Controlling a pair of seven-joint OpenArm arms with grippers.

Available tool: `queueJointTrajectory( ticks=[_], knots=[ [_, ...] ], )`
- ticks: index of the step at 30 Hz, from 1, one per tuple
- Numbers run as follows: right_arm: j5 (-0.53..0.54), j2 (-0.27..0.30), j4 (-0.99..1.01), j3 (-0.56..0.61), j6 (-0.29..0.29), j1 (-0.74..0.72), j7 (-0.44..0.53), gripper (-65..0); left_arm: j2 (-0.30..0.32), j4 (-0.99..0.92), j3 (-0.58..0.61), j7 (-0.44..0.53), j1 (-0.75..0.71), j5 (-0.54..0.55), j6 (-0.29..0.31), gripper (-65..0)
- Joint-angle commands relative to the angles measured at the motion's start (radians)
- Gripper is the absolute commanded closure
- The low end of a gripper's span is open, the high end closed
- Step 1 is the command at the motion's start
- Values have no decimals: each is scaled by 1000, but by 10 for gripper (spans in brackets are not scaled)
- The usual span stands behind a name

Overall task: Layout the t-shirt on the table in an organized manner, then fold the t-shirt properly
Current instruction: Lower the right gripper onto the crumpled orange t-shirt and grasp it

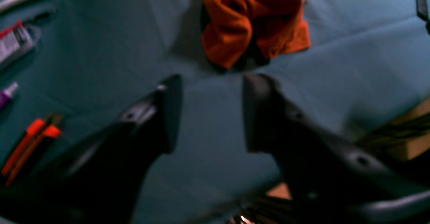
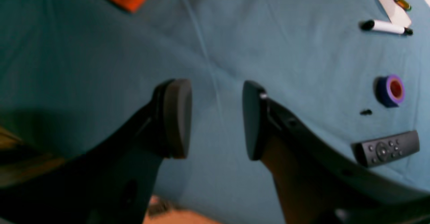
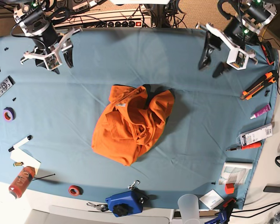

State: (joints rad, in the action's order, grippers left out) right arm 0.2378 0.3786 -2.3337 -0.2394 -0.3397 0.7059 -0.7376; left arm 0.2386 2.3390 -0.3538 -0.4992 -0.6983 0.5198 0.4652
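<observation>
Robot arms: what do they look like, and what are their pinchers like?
Both arms are black with white brackets near the wrists and black cables behind. The left end effector has two dark, flat-faced fingers with screw holes. The right end effector has two black fingers with rounded grey pads.

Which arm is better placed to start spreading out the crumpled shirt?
Probably the left: its open end effector faces the t-shirt closely; the right end effector sees only a corner.

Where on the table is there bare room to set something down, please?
Free: table between t-shirt and both grippers, left, right. Crowded: edges by remote, purple tape, orange cutter.
</observation>
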Motion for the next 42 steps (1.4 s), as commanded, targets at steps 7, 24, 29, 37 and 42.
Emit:
queueJointTrajectory(
  ticks=[7,24,29,37,42],
  knots=[
    [48,-44,-13,143,3,-210,-35,-251,5,17,-2,29,20,6,4,-337],
    [-209,-221,354,495,42,-529,6,-251,5,17,-2,29,20,-23,4,-337],
    [-212,-221,354,522,44,-537,8,-251,5,17,-2,29,20,-23,4,-337],
    [-212,-221,354,521,45,-537,9,-251,5,17,-2,28,20,-23,4,-337],
    [-202,-221,353,521,45,-537,3,-300,5,17,-2,28,19,-23,4,-337]
  ],
)
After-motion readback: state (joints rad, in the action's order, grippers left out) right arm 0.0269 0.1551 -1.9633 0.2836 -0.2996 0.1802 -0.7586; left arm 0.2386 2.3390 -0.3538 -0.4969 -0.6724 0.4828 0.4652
